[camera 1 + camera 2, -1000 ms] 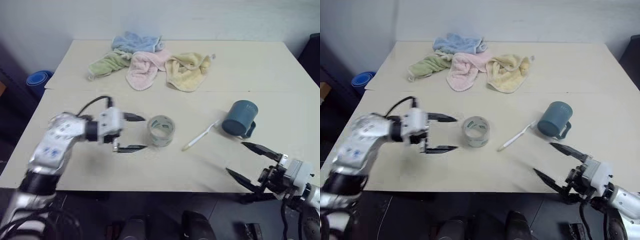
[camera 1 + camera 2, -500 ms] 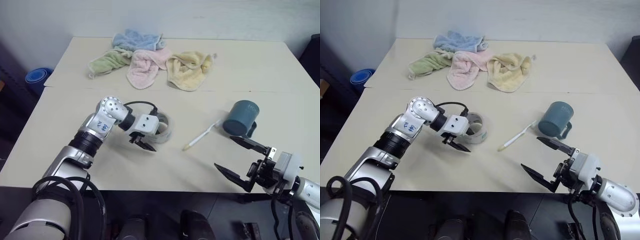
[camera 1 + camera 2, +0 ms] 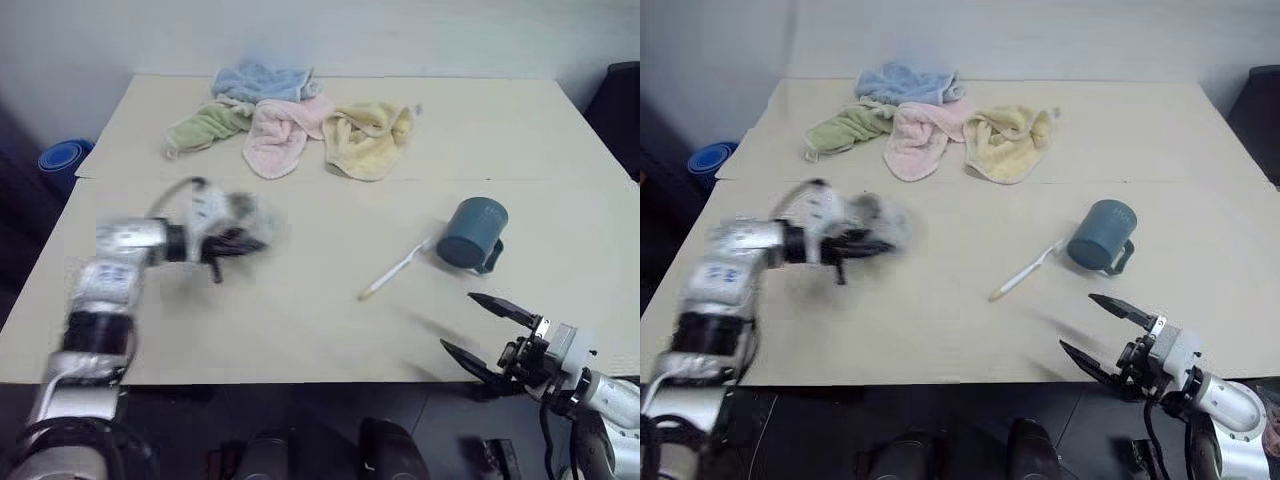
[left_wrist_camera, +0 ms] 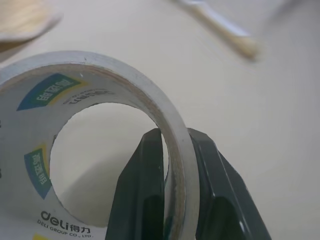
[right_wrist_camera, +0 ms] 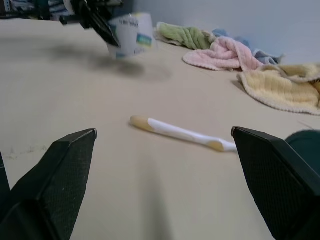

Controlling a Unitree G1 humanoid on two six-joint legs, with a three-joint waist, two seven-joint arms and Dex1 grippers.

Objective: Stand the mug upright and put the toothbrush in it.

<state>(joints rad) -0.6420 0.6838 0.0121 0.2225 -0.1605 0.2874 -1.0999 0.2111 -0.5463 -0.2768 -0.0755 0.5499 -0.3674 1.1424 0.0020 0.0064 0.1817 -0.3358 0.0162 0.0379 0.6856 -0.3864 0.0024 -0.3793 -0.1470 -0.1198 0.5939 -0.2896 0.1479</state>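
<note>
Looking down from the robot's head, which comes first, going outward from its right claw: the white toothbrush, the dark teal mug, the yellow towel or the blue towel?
From the open right gripper, in the left eye view:
1. Dark teal plastic mug, just beyond it on the table.
2. Slim white toothbrush, lying left of the mug; nearly as close, hard to call.
3. Crumpled yellow towel, farther back.
4. Light blue towel, farthest, back left.

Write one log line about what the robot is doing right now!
left gripper: shut on tape roll | right gripper: open | mug: on its side | toothbrush: on table
</note>
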